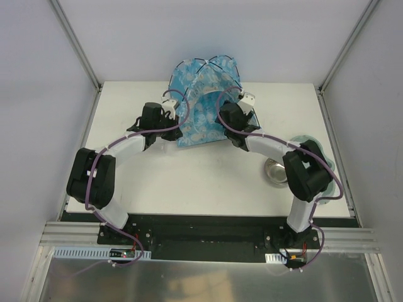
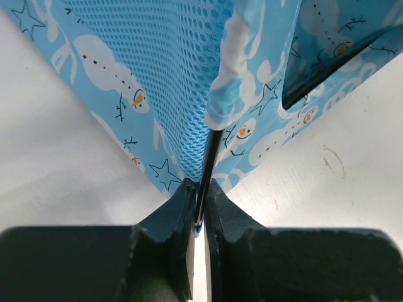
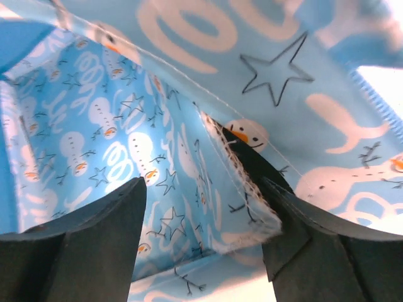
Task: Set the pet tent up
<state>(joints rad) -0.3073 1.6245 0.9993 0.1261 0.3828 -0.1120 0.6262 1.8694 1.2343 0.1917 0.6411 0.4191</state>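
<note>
**Left claw pinches a tent pole; right claw gapes inside the fabric**

The left gripper (image 2: pixel 200 189) is clenched. Its two matte black, wedge-shaped fingers (image 2: pixel 173 220) meet on a thin, glossy black pole (image 2: pixel 211 157) with almost no gap between them. The pole rises from the fingertips into a pale, rounded fabric sleeve. Beside it hangs a panel of bright blue mesh (image 2: pixel 170 75) with a fine honeycomb weave. The mesh is flanked by smooth light-blue cloth printed with white snowmen, outlined stars and small twigs.

The right gripper (image 3: pixel 203 189) is released, with its blocky dark fingers (image 3: pixel 107 233) set wide apart. In the gap lies a stitched hem (image 3: pixel 242 182) with white thread and a slightly frayed corner, resting against one finger. Beyond it is more of the same snowman print, creased and sagging.

From above, the pet tent (image 1: pixel 201 100) sits at the middle of the far edge of the white table (image 1: pixel 189 182). It is a soft, slumped dome with black poles arching over the top. One gripper is at each of its sides. A round, shiny metal bowl (image 1: pixel 276 170) rests on the table's right part, beside the right arm.
</note>
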